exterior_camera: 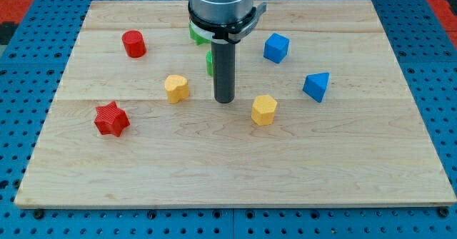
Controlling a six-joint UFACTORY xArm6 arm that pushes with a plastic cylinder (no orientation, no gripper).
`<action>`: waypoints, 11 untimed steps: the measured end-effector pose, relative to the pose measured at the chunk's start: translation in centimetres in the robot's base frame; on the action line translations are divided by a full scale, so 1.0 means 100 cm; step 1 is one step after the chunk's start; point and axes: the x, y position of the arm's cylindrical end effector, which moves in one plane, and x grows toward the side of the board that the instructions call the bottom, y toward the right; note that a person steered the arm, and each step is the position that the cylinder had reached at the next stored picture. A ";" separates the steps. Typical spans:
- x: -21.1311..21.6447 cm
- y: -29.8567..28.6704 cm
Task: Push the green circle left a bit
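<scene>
Blocks of four colours are spread over a pale wooden board (235, 160), which is laid on a blue perforated surface (21, 89). No pincer is fitted: the arm ends in a straight dark rod, and my tip (224, 100) is seen resting near the board's middle, so nothing is gripped and no opening can be told.

Green pieces are largely hidden by the rod and its grey mount. One green block (194, 33) is glimpsed just to the view's left of the mount, above my tip; another green sliver (209, 62) is seen touching or just beside the rod's left edge. The second of these is the green circle.

To the view's left of my tip a yellow block (176, 88) is found near, a red cylinder (133, 43) farther up, and a red star (111, 119) lower and well apart. To the right, a yellow hexagon (263, 110) lies near, with a blue cube (275, 48) above and a blue triangle (317, 86) farther out.
</scene>
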 end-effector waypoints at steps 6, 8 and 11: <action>-0.030 -0.003; 0.001 -0.015; -0.034 0.031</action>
